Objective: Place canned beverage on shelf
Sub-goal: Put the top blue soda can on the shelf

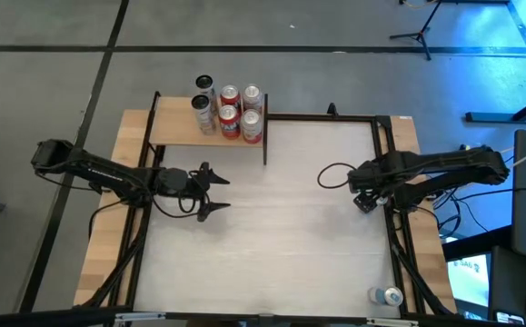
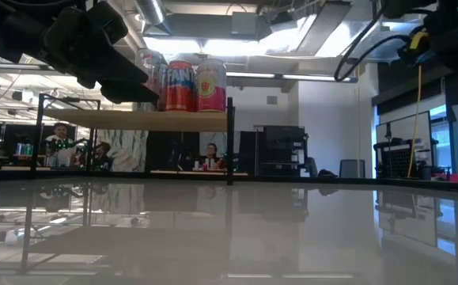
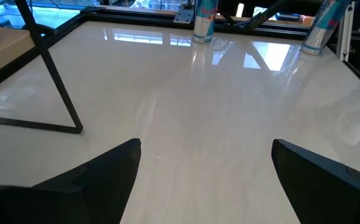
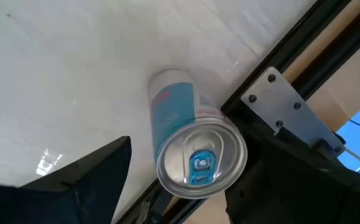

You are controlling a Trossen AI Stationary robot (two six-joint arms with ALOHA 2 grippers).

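Observation:
A blue-and-silver canned beverage [image 4: 192, 146] stands upright on the white tabletop, against the black frame at the table's right edge. My right gripper [image 4: 192, 199] hangs above it, pointing down and open, one finger on either side of the can's top and clear of it. In the high view the right arm [image 1: 364, 202] hides this can. The shelf [image 1: 176, 129], a tan board on black legs, stands at the far left with several cans [image 1: 240, 109] on it. My left gripper [image 1: 219, 193] waits open at the table's left, near the shelf.
A second can [image 1: 392, 295] stands at the table's near right corner, also seen in the left wrist view [image 3: 323, 25]. A metal bracket [image 4: 285, 106] on the black frame lies close beside the first can. One shelf leg [image 3: 55, 81] slants down to the tabletop.

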